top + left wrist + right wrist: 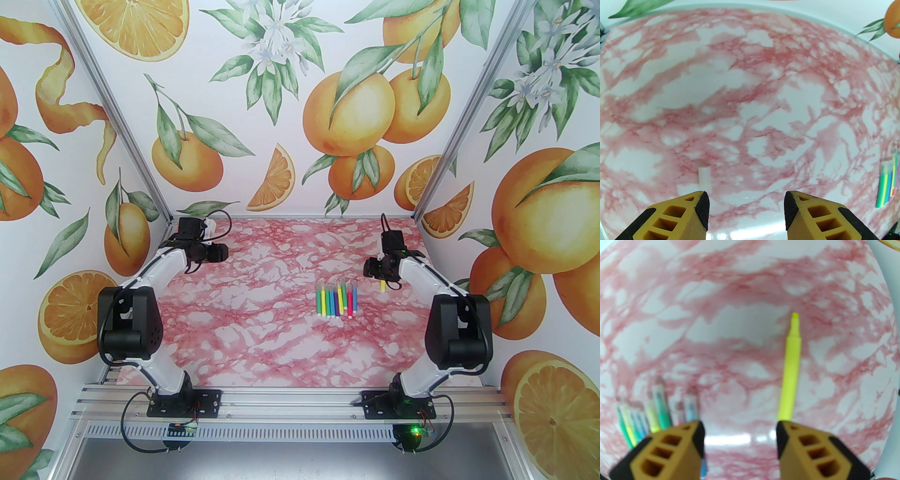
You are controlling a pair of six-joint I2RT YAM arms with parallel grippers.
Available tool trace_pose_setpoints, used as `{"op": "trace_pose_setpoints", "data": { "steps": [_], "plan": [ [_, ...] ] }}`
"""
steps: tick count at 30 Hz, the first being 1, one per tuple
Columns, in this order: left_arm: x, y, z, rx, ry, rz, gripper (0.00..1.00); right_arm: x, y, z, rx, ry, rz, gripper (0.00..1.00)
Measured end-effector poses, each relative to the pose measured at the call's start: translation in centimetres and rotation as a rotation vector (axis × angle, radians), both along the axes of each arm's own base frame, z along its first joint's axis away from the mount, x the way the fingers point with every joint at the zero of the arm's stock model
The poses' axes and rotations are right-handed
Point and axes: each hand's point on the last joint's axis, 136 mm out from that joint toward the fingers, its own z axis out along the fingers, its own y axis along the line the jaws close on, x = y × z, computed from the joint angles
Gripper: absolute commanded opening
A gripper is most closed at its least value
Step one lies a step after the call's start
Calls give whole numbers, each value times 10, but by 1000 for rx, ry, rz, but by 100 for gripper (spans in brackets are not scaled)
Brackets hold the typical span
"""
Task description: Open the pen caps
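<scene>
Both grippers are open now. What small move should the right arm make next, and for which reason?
Probably move the right gripper over the loose yellow marker and lower it. It is open and empty; the yellow marker ahead of it lies uncapped, tip bare, while those in the row seem capped.
</scene>
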Motion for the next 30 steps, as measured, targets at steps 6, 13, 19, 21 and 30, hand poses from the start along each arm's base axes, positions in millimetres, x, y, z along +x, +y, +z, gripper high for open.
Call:
{"op": "trace_pose_setpoints", "data": {
  "steps": [6, 13, 19, 21, 30],
  "plan": [
    [-31, -61, 22, -102, -46, -173, 61, -27, 52, -5, 20, 13, 109, 54],
    [-53, -107, 49, -163, -136, -305, 61, -53, 72, -22, 39, 63, 144, 50],
    [-67, -110, 38, -169, -138, -319, 62, -60, 74, -29, 48, 86, 140, 46],
    [-72, -108, 33, -168, -130, -318, 62, -63, 73, -32, 48, 94, 136, 44],
    [-81, -104, 29, -156, -134, -307, 62, -71, 71, -40, 49, 122, 117, 37]
  ]
}}
